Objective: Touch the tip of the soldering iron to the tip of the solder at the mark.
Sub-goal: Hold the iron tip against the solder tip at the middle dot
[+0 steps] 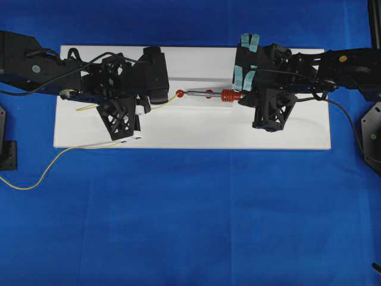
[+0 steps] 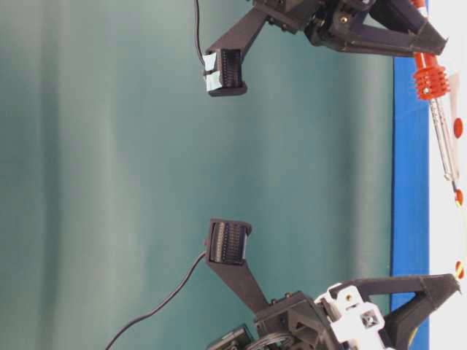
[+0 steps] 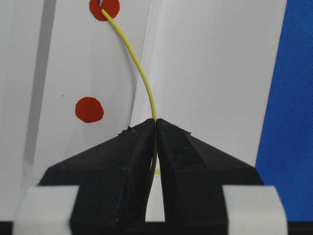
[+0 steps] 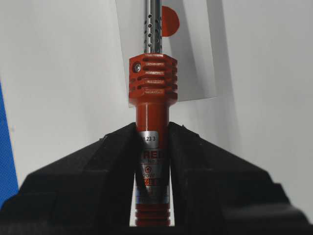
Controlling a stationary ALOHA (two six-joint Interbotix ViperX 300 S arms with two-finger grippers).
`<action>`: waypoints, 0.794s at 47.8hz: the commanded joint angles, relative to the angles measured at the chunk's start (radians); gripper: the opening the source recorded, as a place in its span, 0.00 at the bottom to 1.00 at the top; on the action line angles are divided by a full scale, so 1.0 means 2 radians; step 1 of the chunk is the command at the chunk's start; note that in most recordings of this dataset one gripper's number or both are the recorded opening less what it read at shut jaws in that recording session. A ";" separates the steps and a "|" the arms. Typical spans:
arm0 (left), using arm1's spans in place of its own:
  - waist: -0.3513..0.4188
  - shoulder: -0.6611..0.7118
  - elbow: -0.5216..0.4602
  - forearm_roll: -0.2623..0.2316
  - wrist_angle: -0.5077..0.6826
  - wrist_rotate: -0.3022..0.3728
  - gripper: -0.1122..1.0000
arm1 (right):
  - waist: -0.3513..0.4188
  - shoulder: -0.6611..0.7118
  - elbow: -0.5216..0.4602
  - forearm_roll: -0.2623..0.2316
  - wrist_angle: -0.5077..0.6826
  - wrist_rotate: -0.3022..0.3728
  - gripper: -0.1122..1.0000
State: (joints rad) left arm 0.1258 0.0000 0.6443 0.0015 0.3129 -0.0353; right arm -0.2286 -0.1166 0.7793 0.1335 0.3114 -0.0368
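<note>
My left gripper (image 3: 156, 122) is shut on the solder (image 3: 142, 73), a thin yellow wire curving up and left from the jaws. Its free end lies on the upper red mark (image 3: 104, 9), where a grey metal point at the frame's top edge meets it. My right gripper (image 4: 152, 129) is shut on the red handle of the soldering iron (image 4: 152, 83), just behind its ribbed collar. Overhead, the soldering iron (image 1: 208, 94) lies level, its tip at the mark (image 1: 180, 93), and the solder (image 1: 164, 103) arrives from the left gripper (image 1: 146, 108). The right gripper (image 1: 243, 95) is to the right.
Everything sits on a white board (image 1: 190, 128) over a blue cloth (image 1: 190, 214). A second red mark (image 3: 89, 109) lies nearer my left jaws. Slack solder (image 1: 47, 173) trails off the board's left front. The iron's black cord (image 1: 351, 119) runs off to the right.
</note>
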 commanded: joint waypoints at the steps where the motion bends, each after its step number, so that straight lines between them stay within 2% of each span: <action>1: -0.001 -0.005 -0.010 0.001 -0.002 0.000 0.12 | 0.000 -0.004 -0.008 -0.001 -0.003 -0.002 0.16; 11: -0.001 -0.012 -0.008 0.001 0.000 0.002 0.12 | 0.000 -0.005 -0.008 -0.001 -0.004 -0.002 0.16; 26: -0.005 -0.097 0.024 0.001 0.005 0.000 0.12 | 0.000 -0.004 -0.008 -0.001 -0.004 -0.003 0.16; 38: -0.005 -0.117 0.041 0.001 -0.006 -0.002 0.12 | 0.000 -0.005 -0.009 -0.001 -0.004 -0.004 0.16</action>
State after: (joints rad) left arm 0.1166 -0.2132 0.7348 0.0000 0.3114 -0.0383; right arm -0.2286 -0.1166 0.7793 0.1335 0.3129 -0.0414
